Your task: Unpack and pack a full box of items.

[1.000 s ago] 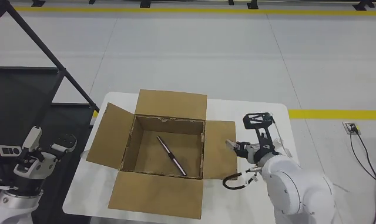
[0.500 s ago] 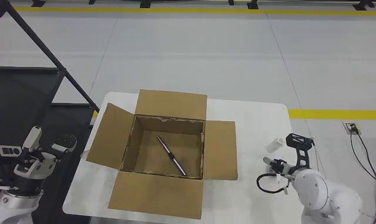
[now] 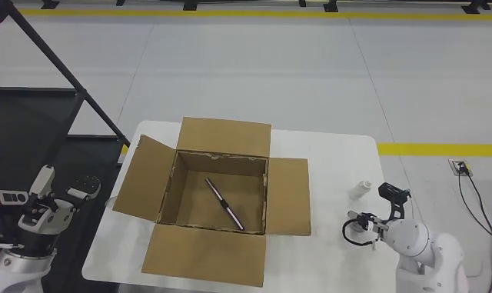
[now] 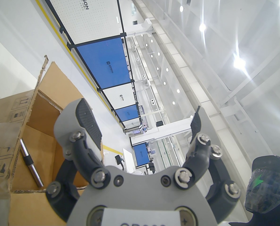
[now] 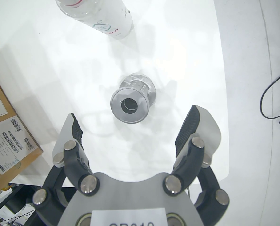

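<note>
White table (image 3: 338,158), right claw (image 5: 134,116) now nearer edge

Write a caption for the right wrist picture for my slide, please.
The open right gripper hangs above a small metal spool on the white table, a white bottle just beyond it.

A factory hall: yellow floor lines (image 3: 231,14), blue partition panels (image 4: 102,64), high lamp-lit ceiling (image 4: 224,36).

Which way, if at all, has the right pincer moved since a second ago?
Yes. The right pincer went from beside the cardboard box's right flap toward the table's right edge.
</note>
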Controlling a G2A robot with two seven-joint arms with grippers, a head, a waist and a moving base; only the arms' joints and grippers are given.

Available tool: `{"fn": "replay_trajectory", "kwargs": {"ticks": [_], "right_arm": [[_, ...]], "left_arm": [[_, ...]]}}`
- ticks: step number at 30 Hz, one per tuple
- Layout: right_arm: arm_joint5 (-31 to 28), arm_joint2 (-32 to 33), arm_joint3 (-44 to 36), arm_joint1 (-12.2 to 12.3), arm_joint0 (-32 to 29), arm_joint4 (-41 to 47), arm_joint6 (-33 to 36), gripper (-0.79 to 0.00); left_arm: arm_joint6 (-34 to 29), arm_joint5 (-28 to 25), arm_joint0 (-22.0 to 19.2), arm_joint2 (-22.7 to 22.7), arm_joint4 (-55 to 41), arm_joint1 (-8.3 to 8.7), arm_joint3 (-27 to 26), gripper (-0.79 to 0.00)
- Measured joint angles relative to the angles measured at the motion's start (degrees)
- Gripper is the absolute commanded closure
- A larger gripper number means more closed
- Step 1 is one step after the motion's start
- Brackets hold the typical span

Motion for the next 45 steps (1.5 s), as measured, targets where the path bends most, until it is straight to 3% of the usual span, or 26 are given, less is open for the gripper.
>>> {"fn": "replay_trajectory", "kwargs": {"ticks": [2, 3, 4, 7, 10, 18, 24, 30, 38, 45], "right_arm": [[0.1, -0.3, 1.6, 0.2, 0.5, -0.2, -0.1, -0.686], [0.2, -0.5, 2.4, 0.3, 0.9, -0.4, -0.3, -0.613], [0.3, -0.6, 2.9, 0.3, 1.2, -0.4, -0.5, -0.388], [0.8, -1.3, 4.6, 0.6, 1.8, -1.3, -0.7, -0.296], [1.1, -1.8, 5.3, 0.8, 2.4, -1.7, -1.2, 0.0], [1.4, -3.8, -2.6, 1.0, 0.6, -0.6, -2.5, 0.0], [-0.8, -7.6, -19.3, 1.0, -2.6, 2.0, -1.0, 0.0], [-3.8, -17.2, -31.5, 1.0, -1.4, 1.7, -1.6, 0.0], [-5.8, -34.3, -23.6, 0.0, 10.4, 0.4, -0.3, 0.0], [-5.5, -46.4, -6.7, -2.2, 22.2, 4.8, -0.7, 0.0]], "left_arm": [[0.0, 0.0, 0.0, 0.0, 0.0, 0.0, 0.0, -0.785], [0.0, 0.0, 0.0, 0.0, 0.0, 0.0, 0.0, -0.785], [0.0, 0.0, 0.0, 0.0, 0.0, 0.0, 0.0, -0.785], [0.0, 0.0, 0.0, 0.0, 0.0, 0.0, 0.0, -0.785], [0.0, 0.0, 0.0, 0.0, 0.0, 0.0, 0.0, -0.785], [0.0, 0.0, 0.0, 0.0, 0.0, 0.0, 0.0, -0.785], [0.0, 0.0, 0.0, 0.0, 0.0, 0.0, 0.0, -0.785], [0.0, 0.0, 0.0, 0.0, 0.0, 0.0, 0.0, -0.785], [0.0, 0.0, 0.0, 0.0, 0.0, 0.0, 0.0, -0.785], [0.0, 0.0, 0.0, 0.0, 0.0, 0.0, 0.0, -0.785]]}}
